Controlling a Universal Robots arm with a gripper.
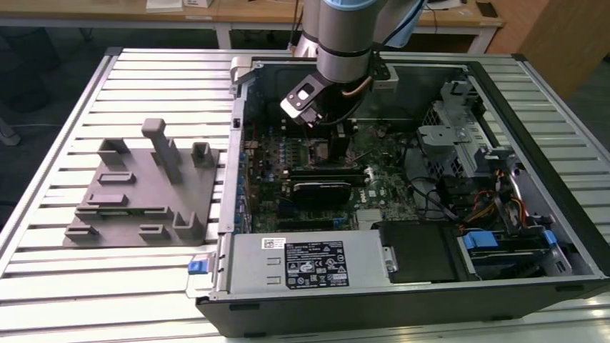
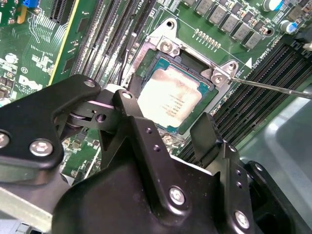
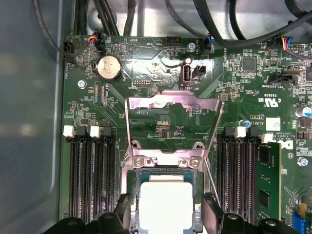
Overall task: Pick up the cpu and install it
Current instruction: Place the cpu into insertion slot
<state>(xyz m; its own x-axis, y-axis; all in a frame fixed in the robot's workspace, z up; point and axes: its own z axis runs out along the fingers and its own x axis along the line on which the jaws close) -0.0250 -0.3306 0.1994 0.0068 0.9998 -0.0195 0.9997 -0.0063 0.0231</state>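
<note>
The cpu (image 2: 170, 100) is a flat square chip with a silvery-white top, also seen in the first wrist view (image 3: 165, 204). It lies flat inside the metal socket frame (image 2: 168, 46) on the green motherboard (image 3: 161, 58). My gripper (image 2: 165, 111) hangs just above it, open, with one black finger (image 2: 127, 100) on each side and a small gap to the chip's edges. In the exterior view the gripper (image 1: 329, 132) reaches down into the open computer case and hides the chip. The socket's metal load plate (image 3: 173, 105) stands folded open.
Black memory slots (image 3: 90, 175) flank the socket on both sides, and a thin metal lever (image 2: 273, 87) juts out beside it. Cables (image 3: 234, 29) run along the board's edge. A grey fixture (image 1: 143, 189) sits on the slatted table at the exterior view's left. The power supply (image 1: 305, 261) is at the case front.
</note>
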